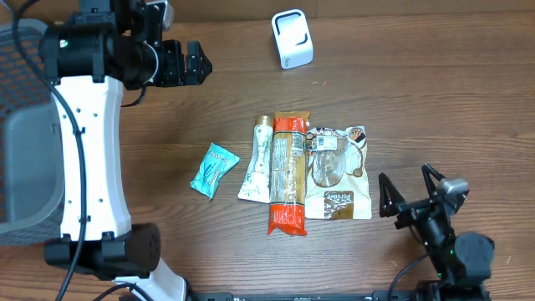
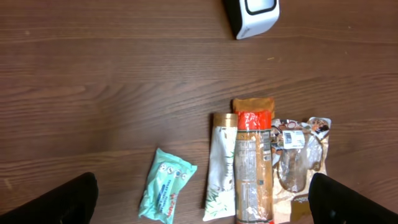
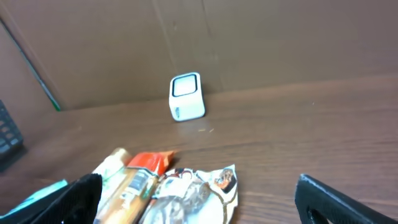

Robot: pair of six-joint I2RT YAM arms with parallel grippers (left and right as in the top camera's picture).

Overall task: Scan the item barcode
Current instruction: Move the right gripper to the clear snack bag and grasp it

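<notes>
Black fingers [image 2: 62, 202] of the left claw [image 1: 201, 62] fill the two bottom corners of the left wrist view, spread wide apart with nothing between them. From overhead this claw sits in the upper left of the frame on the end of a tall white arm, its jaws released and pointing toward the right of the frame, above bare counter [image 1: 418, 100].

The right claw [image 1: 407, 188] is at the lower right of the overhead frame, its jaws also released and empty, tips pointing toward the top of the frame, just right of the row of goods. In its own view the dark fingers [image 3: 68, 202] stand at the bottom left and bottom right corners.

Four goods lie flat in the middle of the counter, side by side. Furthest left is a small teal packet [image 1: 213, 170], tilted and a little apart from the others. Next comes a white tube [image 1: 257, 160] with a gold cap toward the top of the frame. An orange packet [image 1: 289, 174], long and narrow, touches the tube's right side. A brown pouch [image 1: 338, 173] lies against the orange packet on the right; it has a clear window and a small white label [image 1: 326, 143] near its upper left corner. That label carries the barcode.

The white scanner [image 1: 292, 38] stands at the top of the frame, right of centre, well apart from the goods and from both claws. A grey wire basket [image 1: 17, 58] occupies the left edge of the frame, behind the white arm.
</notes>
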